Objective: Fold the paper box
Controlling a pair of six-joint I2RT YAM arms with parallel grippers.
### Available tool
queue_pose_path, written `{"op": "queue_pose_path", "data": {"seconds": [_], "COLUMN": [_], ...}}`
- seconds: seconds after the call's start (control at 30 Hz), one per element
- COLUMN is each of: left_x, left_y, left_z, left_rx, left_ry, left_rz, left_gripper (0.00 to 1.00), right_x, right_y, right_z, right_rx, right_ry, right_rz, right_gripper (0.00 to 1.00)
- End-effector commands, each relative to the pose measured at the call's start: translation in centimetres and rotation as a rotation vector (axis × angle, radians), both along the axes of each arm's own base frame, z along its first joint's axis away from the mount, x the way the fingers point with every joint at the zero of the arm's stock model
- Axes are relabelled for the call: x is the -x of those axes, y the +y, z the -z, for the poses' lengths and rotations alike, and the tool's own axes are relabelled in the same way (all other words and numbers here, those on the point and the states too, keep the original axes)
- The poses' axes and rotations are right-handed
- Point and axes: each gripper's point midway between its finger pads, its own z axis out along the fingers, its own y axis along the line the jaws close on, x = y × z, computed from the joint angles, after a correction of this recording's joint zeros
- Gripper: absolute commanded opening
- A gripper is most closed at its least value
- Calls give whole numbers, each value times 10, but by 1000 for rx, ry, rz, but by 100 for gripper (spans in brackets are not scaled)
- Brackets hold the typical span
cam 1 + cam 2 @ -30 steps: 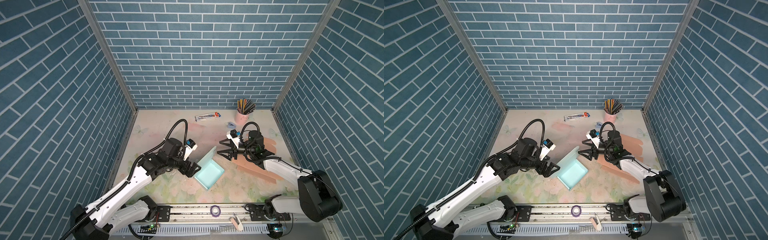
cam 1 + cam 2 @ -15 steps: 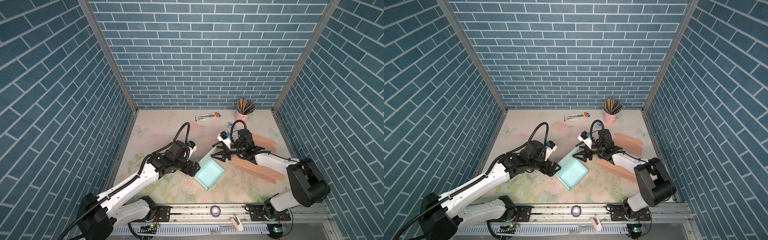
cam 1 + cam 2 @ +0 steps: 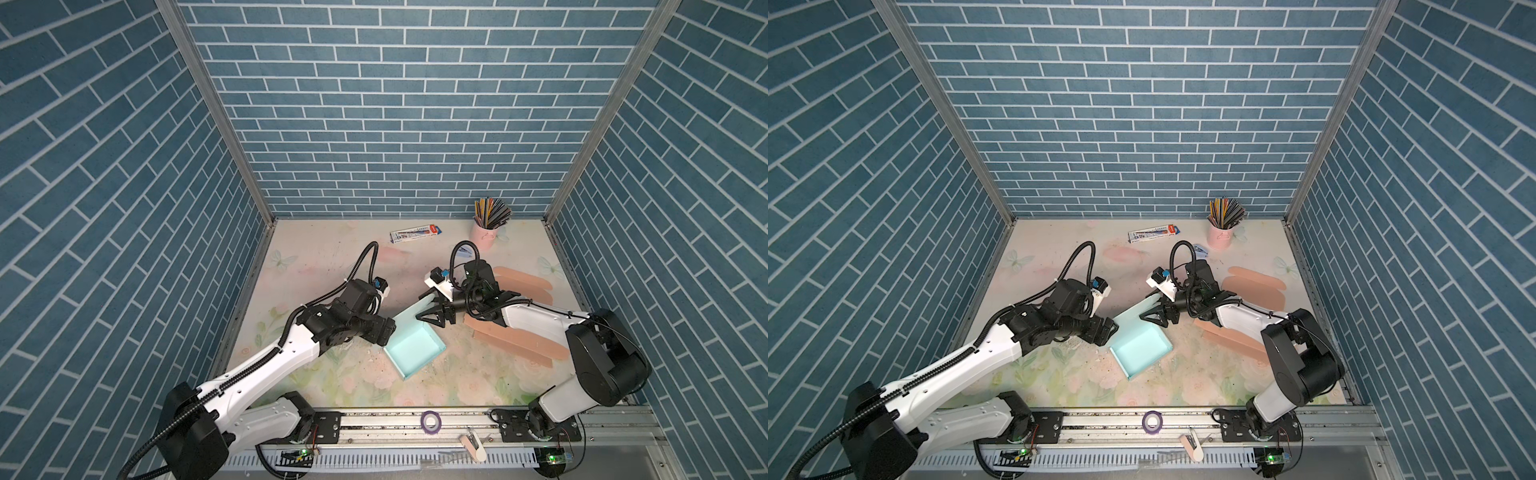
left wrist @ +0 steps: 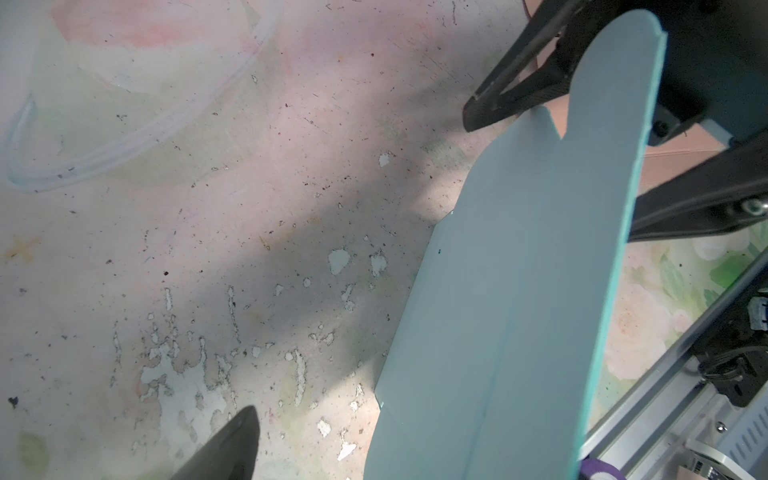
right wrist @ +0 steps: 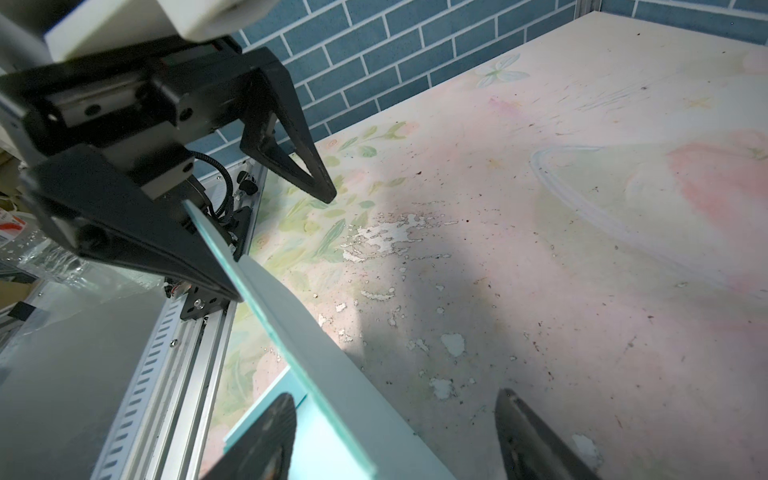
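Note:
The teal paper box (image 3: 415, 349) (image 3: 1140, 347) lies open on the mat in both top views, with its long far flap (image 3: 409, 316) (image 4: 519, 291) (image 5: 316, 353) standing up. My left gripper (image 3: 386, 330) (image 3: 1106, 330) (image 4: 386, 457) is open at the flap's left end. Only one of its fingers (image 4: 232, 449) shows in the left wrist view; the flap hides the other. My right gripper (image 3: 434, 320) (image 3: 1156, 318) (image 5: 399, 440) is open and straddles the flap's right end. In the right wrist view the flap runs close to one of its fingers (image 5: 266, 440).
A pink cup of coloured pencils (image 3: 484, 232) and a flat pen pack (image 3: 415, 233) stand at the back. Pink cardboard pieces (image 3: 523, 282) (image 3: 515, 345) lie under and behind the right arm. A purple tape roll (image 3: 431, 420) sits on the front rail.
My right gripper has come left and down from beside the box onto the flap's right end. My left gripper stays at the flap's left end. Both pairs of jaws have narrowed a little.

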Motion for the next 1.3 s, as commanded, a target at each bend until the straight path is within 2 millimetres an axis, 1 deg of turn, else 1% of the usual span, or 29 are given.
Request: {"op": "queue_pose_path", "data": {"seconds": [0.0,0.17,0.37,0.57,0.8,0.93,1.27], "left_x": [-16,-35,-51,-60,-64,-65,-74], "left_y": [0,0,-1,0,-10,-11,-17], "left_z": [-10,-16,-17,-15,-15,-15,-9], "left_rx": [-12,-16,28,15,60,69,66], "left_ry": [-48,-77,-88,-110,-107,-109,-107], "left_rz": [-27,-48,-67,-70,-54,-51,-51], "left_gripper": [87,85,83,83,82,82,81], "right_x": [5,5,2,-6,-21,-28,-33], "right_y": [-5,-9,-12,-16,-23,-29,-36], "right_z": [2,5,9,14,14,12,9], "right_rx": [27,48,78,118,151,163,163], "right_ry": [-61,-83,-99,-138,-216,-257,-286], "right_rz": [-18,3,17,58,141,187,227], "right_gripper": [69,56,54,47,37,35,30]}}
